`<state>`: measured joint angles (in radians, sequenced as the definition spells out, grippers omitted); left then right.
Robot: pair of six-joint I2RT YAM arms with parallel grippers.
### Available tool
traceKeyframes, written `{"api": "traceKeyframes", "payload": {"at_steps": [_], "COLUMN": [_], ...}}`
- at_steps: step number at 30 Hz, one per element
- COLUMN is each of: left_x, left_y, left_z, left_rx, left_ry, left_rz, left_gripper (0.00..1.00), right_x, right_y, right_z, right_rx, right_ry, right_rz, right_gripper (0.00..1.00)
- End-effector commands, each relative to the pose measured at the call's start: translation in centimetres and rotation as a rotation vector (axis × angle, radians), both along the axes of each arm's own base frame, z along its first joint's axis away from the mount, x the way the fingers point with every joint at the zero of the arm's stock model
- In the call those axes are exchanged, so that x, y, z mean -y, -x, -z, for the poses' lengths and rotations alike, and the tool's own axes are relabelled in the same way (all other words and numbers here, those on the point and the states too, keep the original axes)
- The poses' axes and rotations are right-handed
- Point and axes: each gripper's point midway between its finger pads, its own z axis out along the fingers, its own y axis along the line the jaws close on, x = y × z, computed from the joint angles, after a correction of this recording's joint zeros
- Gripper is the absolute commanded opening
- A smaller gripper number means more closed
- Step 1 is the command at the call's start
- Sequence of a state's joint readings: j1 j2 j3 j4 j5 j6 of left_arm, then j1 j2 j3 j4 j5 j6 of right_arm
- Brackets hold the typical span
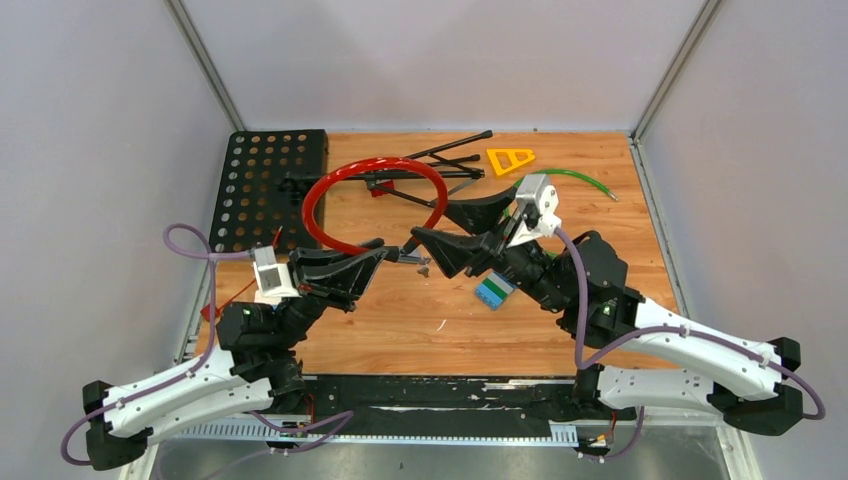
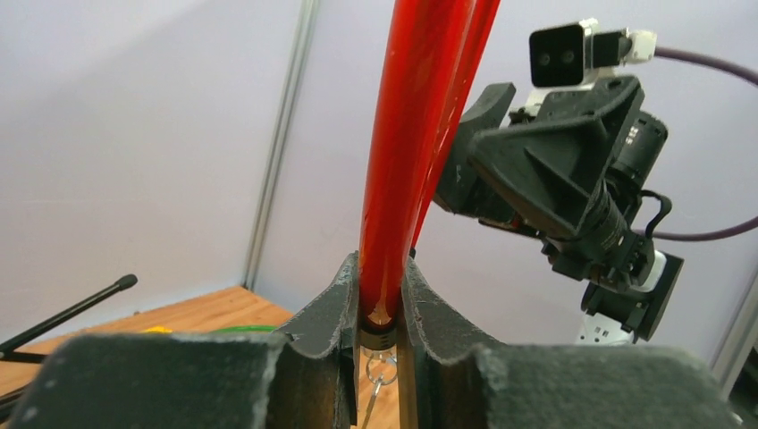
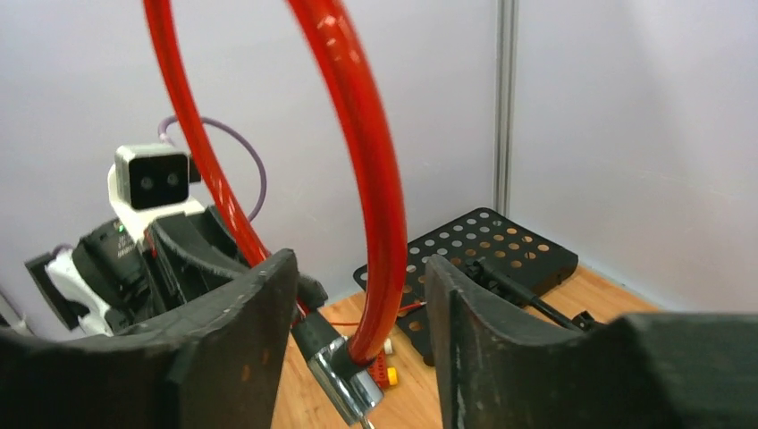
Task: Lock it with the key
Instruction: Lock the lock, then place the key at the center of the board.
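Note:
A red cable lock (image 1: pixel 375 170) forms a loop held above the wooden table. My left gripper (image 1: pixel 383 252) is shut on the cable just above its metal collar; in the left wrist view (image 2: pixel 380 299) the red cable (image 2: pixel 407 134) rises from between the fingers. A key ring (image 2: pixel 382 371) hangs below the collar. The silver lock cylinder (image 3: pixel 357 380) sits outside my right gripper's (image 3: pixel 359 264) open fingers, touching neither. In the top view my right gripper (image 1: pixel 428 222) straddles the cable beside the left gripper. The key (image 1: pixel 422 268) dangles under the cylinder.
A black perforated plate (image 1: pixel 265 185) lies at the back left, with black stand rods (image 1: pixel 450 150) across it. A yellow triangle (image 1: pixel 510 160) and a green cable (image 1: pixel 585 180) are at the back right. A blue and green block (image 1: pixel 494 291) lies under the right arm.

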<state>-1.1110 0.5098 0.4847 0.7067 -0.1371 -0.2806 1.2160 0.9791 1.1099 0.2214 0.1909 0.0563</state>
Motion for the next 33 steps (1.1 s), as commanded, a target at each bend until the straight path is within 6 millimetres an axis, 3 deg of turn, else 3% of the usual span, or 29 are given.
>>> {"api": "traceKeyframes", "payload": {"at_steps": [1, 5, 10, 19, 27, 31, 33], "left_x": [-3.3, -3.9, -4.0, -3.7, -3.4, -3.4, -3.4], "left_y": [2.3, 3.7, 4.4, 4.5, 4.4, 4.3, 4.2], "left_z": [-5.2, -6.7, -7.7, -7.9, -7.9, -7.8, -7.8], "left_rx": [0.106, 0.164, 0.187, 0.185, 0.177, 0.168, 0.164], "left_ry": [0.192, 0.215, 0.218, 0.211, 0.203, 0.204, 0.205], "left_rz": [0.031, 0.071, 0.096, 0.112, 0.119, 0.116, 0.112], "left_gripper": [0.0, 0.0, 0.0, 0.0, 0.0, 0.0, 0.0], "right_x": [0.3, 0.6, 1.5, 0.4, -0.9, -1.5, -1.5], "right_y": [2.2, 4.1, 4.9, 5.1, 4.4, 3.8, 3.5], "right_z": [1.1, 2.5, 3.0, 4.1, 3.8, 4.1, 4.2], "right_rx": [0.145, 0.224, 0.315, 0.469, 0.524, 0.523, 0.52], "right_ry": [0.096, 0.158, 0.188, 0.315, 0.332, 0.354, 0.361], "right_rz": [-0.091, -0.173, -0.179, -0.203, -0.177, -0.163, -0.15], "right_gripper": [0.58, 0.6, 0.58, 0.53, 0.47, 0.38, 0.24]}}
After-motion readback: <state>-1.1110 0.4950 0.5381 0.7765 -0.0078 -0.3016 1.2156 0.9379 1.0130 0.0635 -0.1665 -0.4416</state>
